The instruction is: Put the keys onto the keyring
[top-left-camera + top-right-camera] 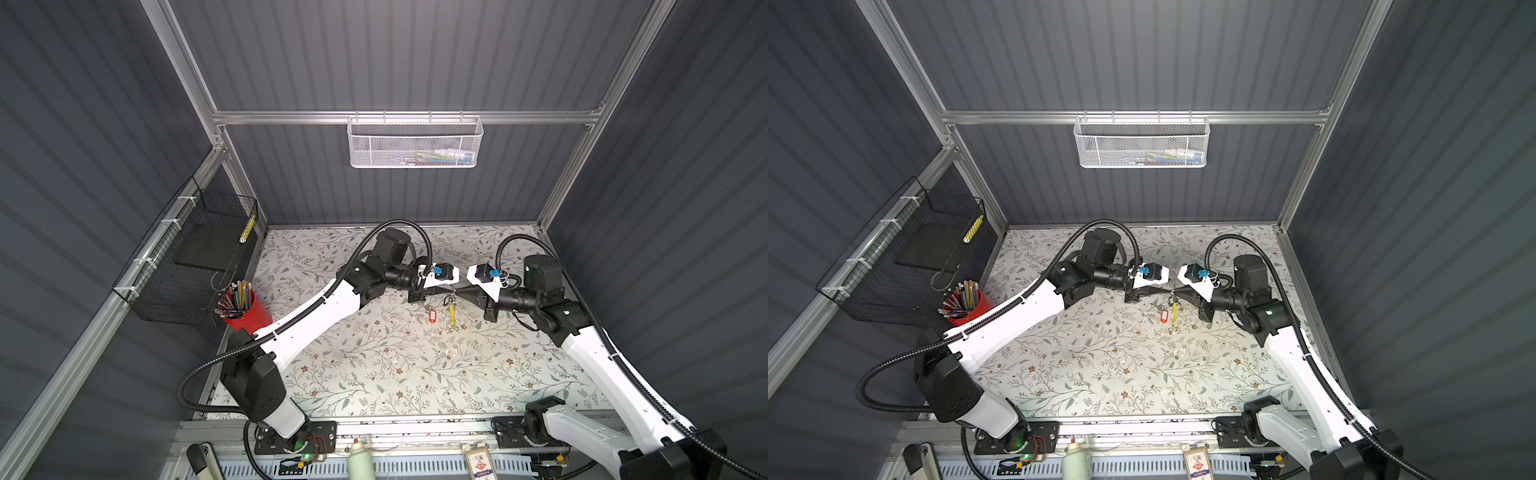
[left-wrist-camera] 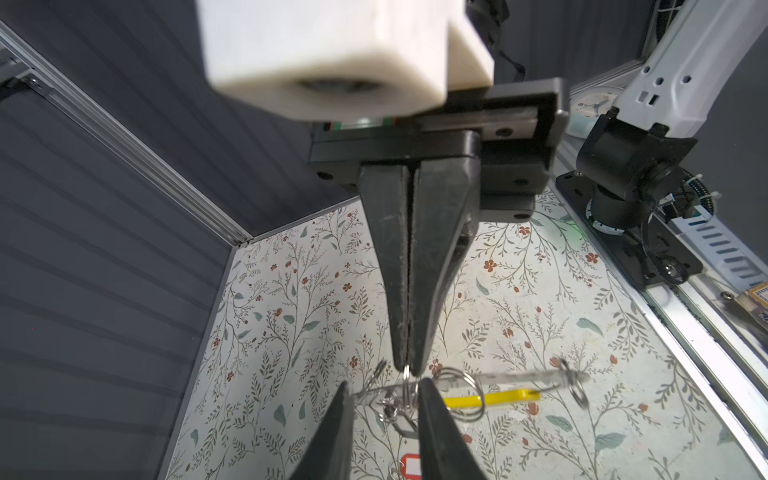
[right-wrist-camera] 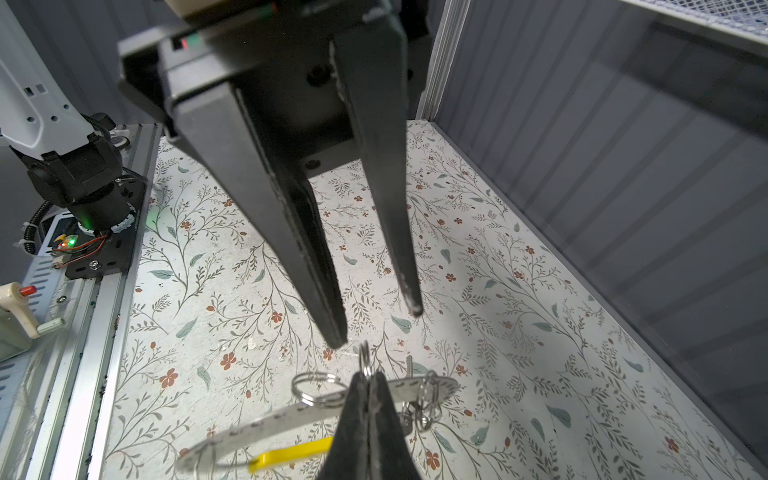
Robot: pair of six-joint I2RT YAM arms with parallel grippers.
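Note:
Both grippers meet tip to tip above the middle of the floral table (image 1: 374, 365). My right gripper (image 3: 368, 380) is shut on a small split ring (image 3: 365, 359). Right beside its tips hangs the keyring (image 3: 257, 422), a grey studded hoop with a yellow segment (image 3: 291, 455). More small rings and silvery keys (image 3: 426, 401) cluster on the hoop. A red tag (image 1: 432, 314) lies on the table below. My left gripper (image 2: 384, 390) is open, its fingers on either side of the ring cluster (image 2: 397, 405) without pinching it.
A red cup of pens (image 1: 245, 309) stands at the table's left edge beside a black wire basket (image 1: 195, 257). A white mesh basket (image 1: 413, 143) hangs on the back wall. Both arm bases sit along the front rail.

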